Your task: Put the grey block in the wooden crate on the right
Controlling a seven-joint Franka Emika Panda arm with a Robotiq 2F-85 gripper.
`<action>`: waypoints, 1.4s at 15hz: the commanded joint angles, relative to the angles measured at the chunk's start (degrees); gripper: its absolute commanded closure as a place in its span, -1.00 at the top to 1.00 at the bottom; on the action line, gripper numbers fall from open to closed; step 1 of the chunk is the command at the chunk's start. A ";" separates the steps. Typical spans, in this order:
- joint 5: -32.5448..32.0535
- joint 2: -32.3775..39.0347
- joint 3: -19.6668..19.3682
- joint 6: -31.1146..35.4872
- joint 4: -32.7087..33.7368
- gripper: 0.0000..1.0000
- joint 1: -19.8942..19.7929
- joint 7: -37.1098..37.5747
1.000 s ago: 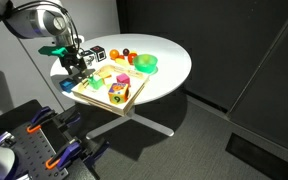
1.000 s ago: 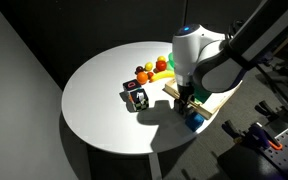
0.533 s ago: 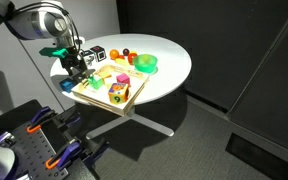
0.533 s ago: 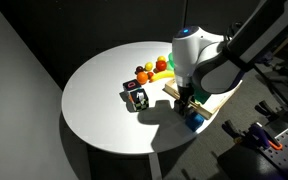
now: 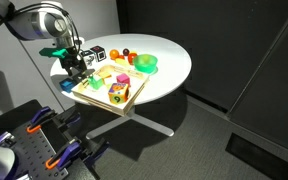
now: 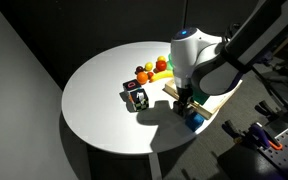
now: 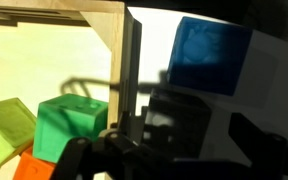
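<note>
Nothing has moved across the last second: in both exterior views the arm, the toys and the crate sit just as they did, so the hand [image 5: 74, 66] is pausing low near the edge of the bench [image 5: 169, 62] rather than carrying anything across. In the wrist view, from the left, a green block [image 7: 72, 122] lies inside the wooden crate [image 7: 112, 28]. Next comes the crate's upright corner wall. Just outside it, in the hand's shadow, sits a dull shape I take for the grey block [image 7: 179, 118], with the blue block [image 7: 210, 55] at its one o'clock. The grey block is therefore outside the crate, close beside its wall, at three o'clock from the green block. The dark fingers frame it from below, but they are released, not clenched on it. I judge that the grasp is still to come and the lift over the wall, toward nine o'clock, is not yet done. The wall and the blue block leave little room.
</note>
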 commanded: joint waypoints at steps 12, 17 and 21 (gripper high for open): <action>-0.82 0.83 -0.04 -2.90 1.79 -0.19 0.15 -0.05; 1.19 -0.92 1.85 -5.10 1.97 -0.37 -1.52 -2.81; 1.73 -2.73 3.19 -7.65 1.93 -0.37 -2.68 -4.42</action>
